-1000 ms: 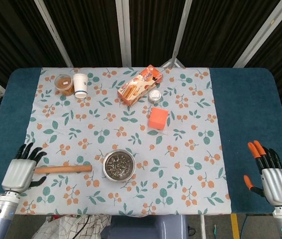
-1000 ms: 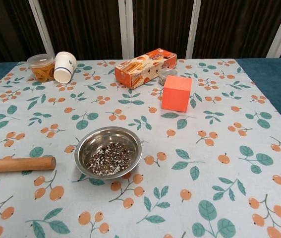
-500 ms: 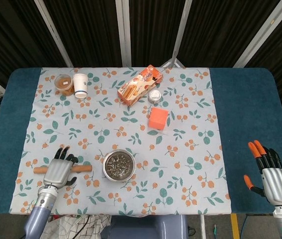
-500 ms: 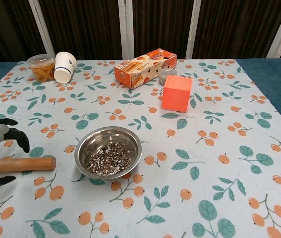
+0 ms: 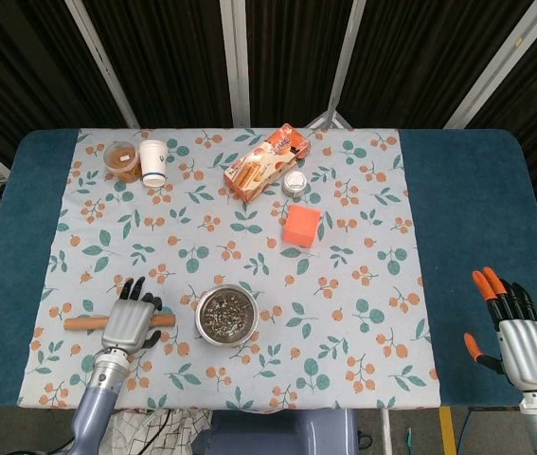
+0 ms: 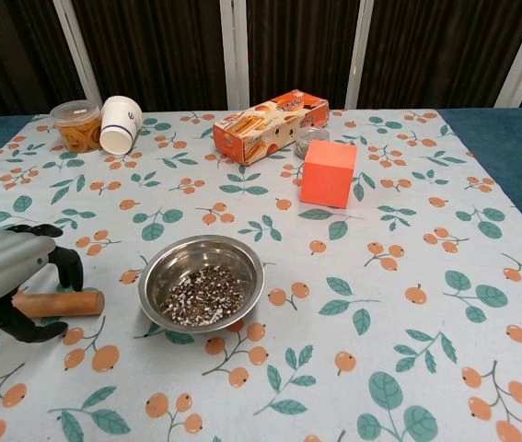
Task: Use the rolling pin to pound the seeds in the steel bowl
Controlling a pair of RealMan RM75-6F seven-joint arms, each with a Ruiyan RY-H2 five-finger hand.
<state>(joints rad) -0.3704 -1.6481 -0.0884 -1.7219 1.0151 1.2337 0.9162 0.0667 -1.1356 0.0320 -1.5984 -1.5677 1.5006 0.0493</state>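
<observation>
The wooden rolling pin [image 5: 77,324] [image 6: 69,303] lies flat on the patterned cloth, left of the steel bowl [image 5: 199,318] [image 6: 201,244]. The bowl holds a bed of seeds [image 5: 225,315] [image 6: 203,295]. My left hand [image 5: 128,322] [image 6: 3,272] sits over the pin's middle, fingers arched across its far side and the thumb on its near side. The frames do not show a firm grip. My right hand [image 5: 519,341] rests with fingers apart and empty at the table's front right corner, seen only in the head view.
An orange cube [image 5: 301,226] [image 6: 327,172] stands behind the bowl. Further back lie a cracker box [image 5: 266,162] [image 6: 270,124] and a small tin [image 5: 295,183]. A paper cup [image 5: 153,161] [image 6: 121,123] and a snack jar [image 5: 121,159] [image 6: 75,124] stand at the back left.
My left hand has moved right from the table's left edge onto the rolling pin and curled over it. The pin, bowl and right hand have not moved.
</observation>
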